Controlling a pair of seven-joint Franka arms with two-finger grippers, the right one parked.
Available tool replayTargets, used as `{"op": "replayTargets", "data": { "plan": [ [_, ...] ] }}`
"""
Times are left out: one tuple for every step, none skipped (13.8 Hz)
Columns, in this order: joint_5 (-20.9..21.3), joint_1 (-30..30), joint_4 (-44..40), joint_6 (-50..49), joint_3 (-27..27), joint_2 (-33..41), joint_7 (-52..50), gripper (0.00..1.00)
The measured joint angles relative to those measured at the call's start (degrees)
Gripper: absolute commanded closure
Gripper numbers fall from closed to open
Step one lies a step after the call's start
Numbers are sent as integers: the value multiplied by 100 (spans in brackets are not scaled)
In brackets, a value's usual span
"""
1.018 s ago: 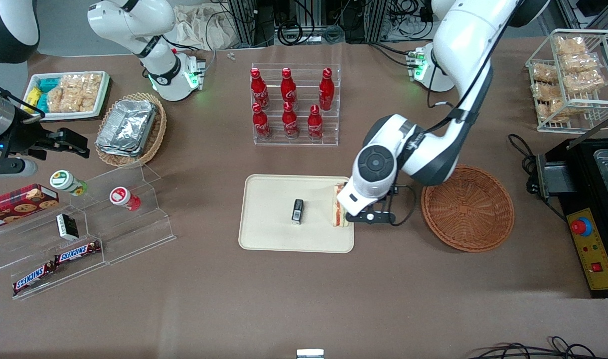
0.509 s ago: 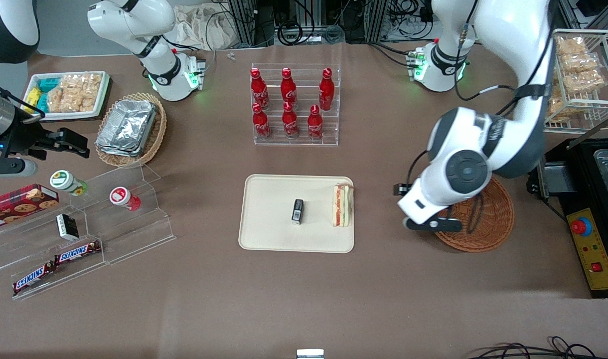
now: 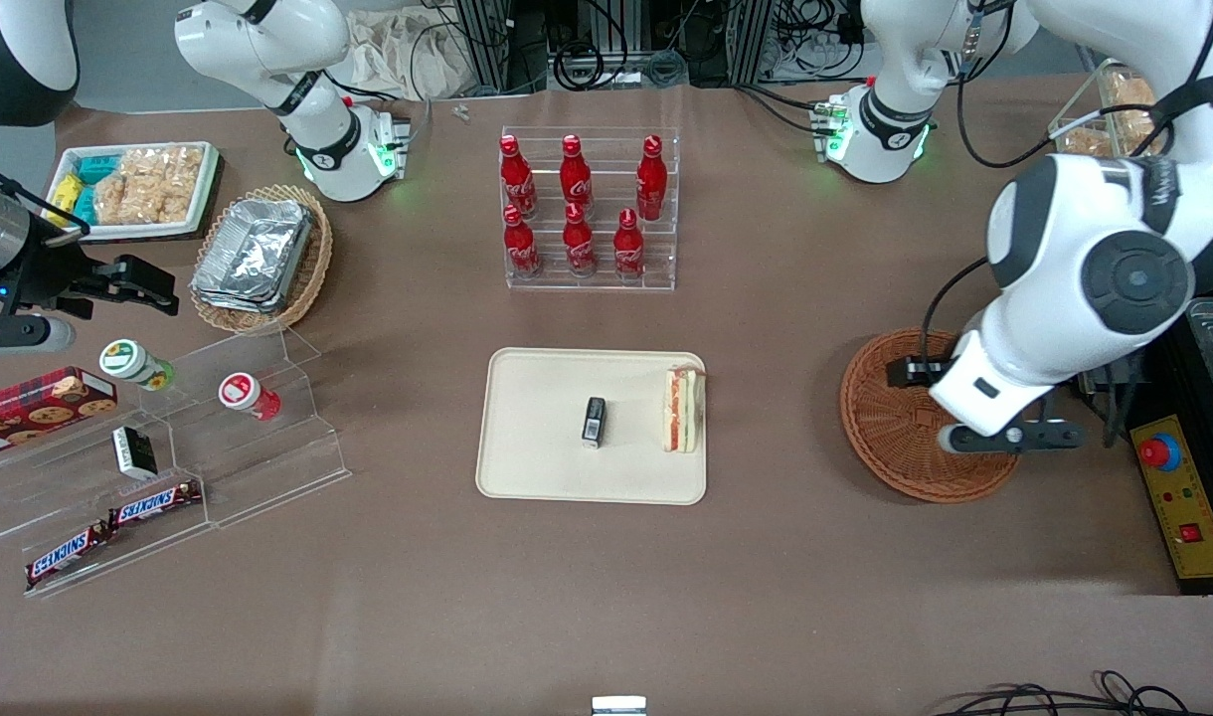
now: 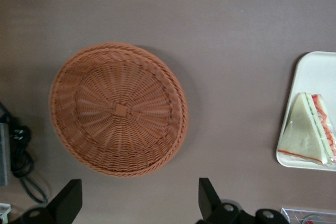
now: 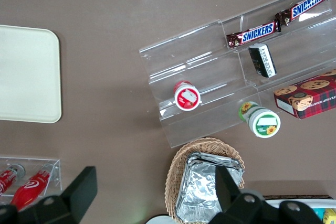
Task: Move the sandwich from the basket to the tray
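Sandwich [image 3: 683, 409] on the tray [image 3: 537, 467], lying at the rim nearest the working arm's end of the table, wrapped wedge flat, red and pale filling layers showing along one edge; same wedge in the wrist view [image 4: 311, 136], just inside the tray's rounded corner [image 4: 299, 72]. Placed close to that rim probably because it is the nearest reach from the basket [image 3: 890, 438], no need to carry it deeper onto the tray. Small black rectangular object [image 3: 594, 420] near the tray's middle, well apart from the sandwich, not touching it. Basket bare inside in the wrist view [image 4: 118, 109], woven bottom fully showing, nothing in it. Gripper [image 3: 1004, 438] above the basket's edge toward the working arm's end of the table, well apart from the tray; in the wrist view [image 4: 139, 203] two dark fingers [image 4: 206, 196] spread wide with only bare tablecloth between them, holding nothing. Wide spread fits a release already made, with nothing left to pinch. Judged from how things lie: transfer done, sandwich resting wholly on the tray and out of the basket. Only risk worth noting: sandwich sits tight against the rim, so a nudge from that side could tip it over the low edge. Rack of red bottles [image 3: 587, 214] farther from the front camera than the tray, clear of the work.
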State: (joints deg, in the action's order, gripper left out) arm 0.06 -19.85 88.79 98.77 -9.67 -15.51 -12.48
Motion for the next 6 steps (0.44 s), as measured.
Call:
{"op": "replayTargets", "data": {
  "plan": [
    [-5, -1, -24, -4, -88, 23, 9, 1],
    [-26, 0, -49, -18, -165, 29, 26, 1],
    [-49, 0, -55, -21, -221, 28, 94, 1],
    [-73, 0, -55, -22, -251, 28, 222, 1],
    [-97, -1, -55, -24, -259, 27, 376, 1],
    [-106, -1, -55, -29, -259, 26, 475, 1]
  ]
}}
